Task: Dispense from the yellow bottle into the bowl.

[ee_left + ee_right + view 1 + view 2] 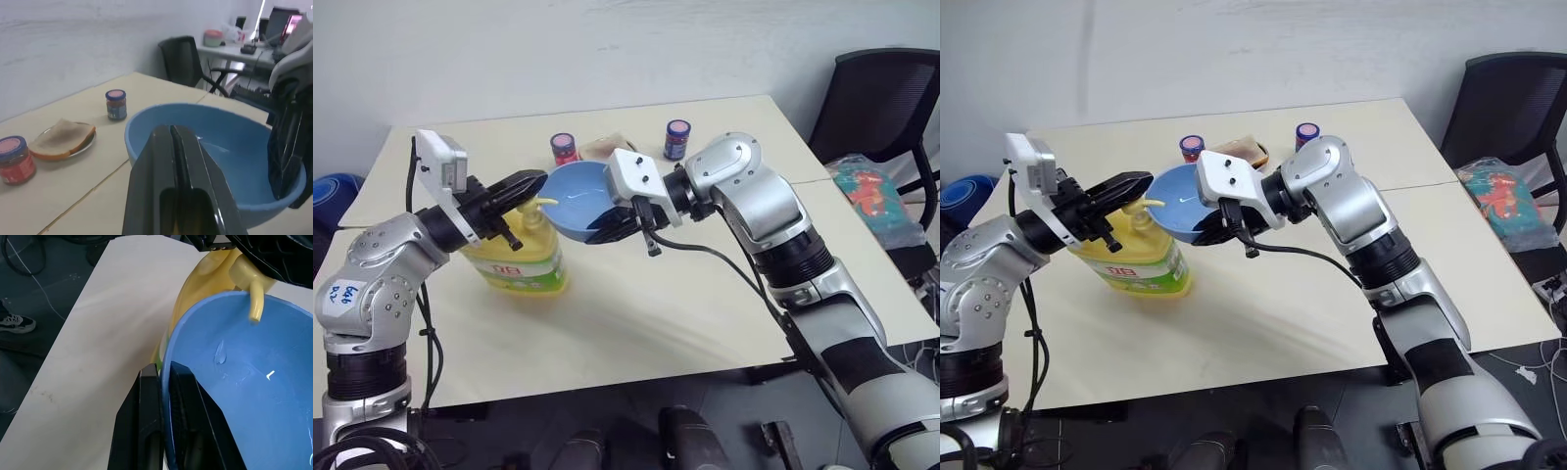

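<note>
Left eye view: the yellow bottle [519,257] stands on the surface [636,313]. Its pump is covered by the closed left end effector [530,182]; the bowl [576,201] is gripped under the spout by the right end effector [164,404]. A downward press is judged next.

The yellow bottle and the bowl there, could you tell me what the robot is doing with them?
The right end effector is shut on the rim of the bowl, holding it tilted, off the table, under the spout of the yellow bottle. The left end effector, shut, sits on top of the bottle's pump. A small clear drop shows on the bowl's inner wall.
</note>
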Controlling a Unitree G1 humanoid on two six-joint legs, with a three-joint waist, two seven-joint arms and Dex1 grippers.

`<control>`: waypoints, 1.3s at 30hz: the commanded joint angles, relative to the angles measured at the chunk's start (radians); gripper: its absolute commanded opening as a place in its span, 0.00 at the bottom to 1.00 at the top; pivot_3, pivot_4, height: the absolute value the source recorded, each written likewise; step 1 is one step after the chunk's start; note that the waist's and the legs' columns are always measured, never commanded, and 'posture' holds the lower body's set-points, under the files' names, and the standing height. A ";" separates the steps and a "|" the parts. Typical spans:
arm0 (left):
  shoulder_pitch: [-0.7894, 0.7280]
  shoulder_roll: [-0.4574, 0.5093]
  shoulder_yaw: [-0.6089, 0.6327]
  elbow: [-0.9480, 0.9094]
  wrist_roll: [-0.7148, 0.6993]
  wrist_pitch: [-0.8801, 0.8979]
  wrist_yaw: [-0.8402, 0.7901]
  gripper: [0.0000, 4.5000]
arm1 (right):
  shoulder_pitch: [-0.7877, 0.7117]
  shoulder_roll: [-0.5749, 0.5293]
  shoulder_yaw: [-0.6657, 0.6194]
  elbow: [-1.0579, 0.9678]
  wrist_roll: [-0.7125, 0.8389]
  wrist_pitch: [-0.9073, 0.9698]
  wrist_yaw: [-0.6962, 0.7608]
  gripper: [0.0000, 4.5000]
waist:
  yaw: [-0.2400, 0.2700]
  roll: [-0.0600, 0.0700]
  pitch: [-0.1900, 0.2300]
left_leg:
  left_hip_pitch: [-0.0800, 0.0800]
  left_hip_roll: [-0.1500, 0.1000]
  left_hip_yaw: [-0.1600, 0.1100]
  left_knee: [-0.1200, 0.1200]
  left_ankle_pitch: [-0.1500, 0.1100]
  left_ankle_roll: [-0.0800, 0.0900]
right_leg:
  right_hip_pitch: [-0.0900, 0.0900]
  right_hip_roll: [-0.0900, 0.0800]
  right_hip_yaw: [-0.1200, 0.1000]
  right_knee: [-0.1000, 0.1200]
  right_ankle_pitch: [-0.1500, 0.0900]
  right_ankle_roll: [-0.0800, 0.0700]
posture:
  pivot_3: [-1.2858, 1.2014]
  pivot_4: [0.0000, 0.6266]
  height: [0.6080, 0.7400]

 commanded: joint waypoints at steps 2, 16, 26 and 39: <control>-0.036 0.013 0.076 -0.022 -0.089 0.019 -0.014 0.01 | 0.036 -0.033 -0.085 0.038 0.017 -0.114 -0.031 0.00 | 0.008 -0.003 0.001 | -0.001 0.000 0.000 0.000 0.000 0.000 | -0.001 0.000 0.000 0.000 0.000 0.000 | 0.52 0.24 1.00; 0.427 0.160 0.478 -0.294 -0.173 -0.002 -0.167 0.01 | 0.341 -0.264 -0.184 0.303 -0.076 -0.449 -0.099 0.00 | -0.003 -0.009 0.007 | -0.003 0.001 0.001 -0.005 0.000 0.000 | -0.006 0.001 0.001 -0.005 0.000 -0.001 | 0.52 0.24 1.00; 0.785 -0.003 0.546 -0.436 -0.140 -0.094 -0.157 0.01 | 0.408 -0.227 -0.213 0.583 -0.126 -0.710 -0.256 0.00 | 0.022 -0.009 0.009 | -0.002 0.002 0.002 -0.001 -0.001 -0.001 | -0.004 0.002 0.002 -0.007 0.000 -0.003 | 0.52 0.24 1.00; 0.882 -0.047 0.410 -0.397 -0.002 -0.229 -0.166 0.55 | 0.529 -0.207 -0.433 0.408 0.185 -0.667 -0.092 0.74 | 0.040 -0.009 0.009 | -0.002 0.002 0.002 -0.002 -0.002 0.001 | -0.003 0.002 0.002 -0.009 0.001 -0.003 | 0.52 0.24 1.00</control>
